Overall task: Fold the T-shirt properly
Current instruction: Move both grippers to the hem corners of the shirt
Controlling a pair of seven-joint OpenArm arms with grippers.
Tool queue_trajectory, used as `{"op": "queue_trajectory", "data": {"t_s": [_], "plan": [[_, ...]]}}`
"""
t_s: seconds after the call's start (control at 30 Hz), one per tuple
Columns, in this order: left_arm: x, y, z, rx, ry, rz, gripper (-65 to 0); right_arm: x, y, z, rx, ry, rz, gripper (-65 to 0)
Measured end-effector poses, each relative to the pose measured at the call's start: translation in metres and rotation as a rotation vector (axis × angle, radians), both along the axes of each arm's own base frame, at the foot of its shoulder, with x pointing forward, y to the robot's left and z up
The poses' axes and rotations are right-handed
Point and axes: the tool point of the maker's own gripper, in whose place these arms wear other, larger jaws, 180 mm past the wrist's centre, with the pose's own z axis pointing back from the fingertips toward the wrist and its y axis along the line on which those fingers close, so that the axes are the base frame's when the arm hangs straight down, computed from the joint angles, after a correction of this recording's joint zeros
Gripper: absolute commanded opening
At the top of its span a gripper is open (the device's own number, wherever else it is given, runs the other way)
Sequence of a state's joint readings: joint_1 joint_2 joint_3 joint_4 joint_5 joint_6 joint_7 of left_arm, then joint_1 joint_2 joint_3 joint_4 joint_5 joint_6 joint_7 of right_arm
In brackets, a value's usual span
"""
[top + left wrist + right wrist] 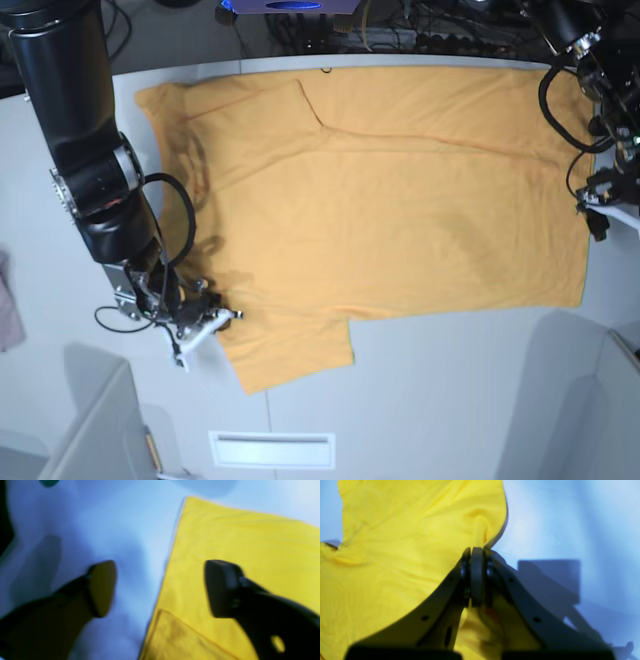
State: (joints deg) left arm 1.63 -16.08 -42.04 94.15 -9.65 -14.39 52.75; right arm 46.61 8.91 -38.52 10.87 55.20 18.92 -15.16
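Your three cameras are covering one T-shirt (400,190).
Base is looking straight down from afar; both wrists are peering close past their own fingers at its edges.

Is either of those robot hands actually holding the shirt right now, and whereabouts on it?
Yes. The right tool is shut on the T-shirt, pinching its edge by the near sleeve. The left tool is open, holding nothing.

No readable text, label, brand, number or sign anywhere in three views.
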Motion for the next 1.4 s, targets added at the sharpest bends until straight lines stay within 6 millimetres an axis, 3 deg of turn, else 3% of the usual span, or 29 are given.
{"op": "queue_trajectory", "data": {"t_s": [0.13,0.33,0.57,0.77,1.0,1.17,1.27,1.4], "plan": [[0.033,0.011,-0.033,-0.046,0.101,0.028,-6.4,-0.001,0.002,-0.001,-0.001,0.006,0.005,-65.0],[0.093,0.025,-0.049,-0.134,0.093,0.037,-6.4,-0.001,0.002,0.0,0.0,0.006,0.007,-65.0],[0.103,0.033,-0.094,-0.239,0.114,0.074,-6.4,-0.001,0.0,0.0,-0.002,0.005,0.006,-65.0],[0.132,0.02,-0.098,-0.173,0.084,-0.033,-6.3,0.0,-0.001,0.0,-0.006,0.005,0.007,-65.0],[0.136,0.016,-0.094,-0.198,0.114,-0.031,-6.4,-0.001,0.0,0.0,-0.006,0.005,0.008,-65.0],[0.142,0.026,-0.063,-0.142,0.146,-0.055,-6.4,-0.001,0.0,0.0,-0.008,0.008,0.01,-65.0],[0.13,0.034,-0.048,-0.046,0.172,-0.083,-6.4,-0.001,0.0,0.0,-0.007,0.009,0.01,-65.0],[0.133,0.032,-0.048,-0.03,0.174,-0.095,-6.4,0.0,0.001,0.001,-0.008,0.006,0.012,-65.0]]}}
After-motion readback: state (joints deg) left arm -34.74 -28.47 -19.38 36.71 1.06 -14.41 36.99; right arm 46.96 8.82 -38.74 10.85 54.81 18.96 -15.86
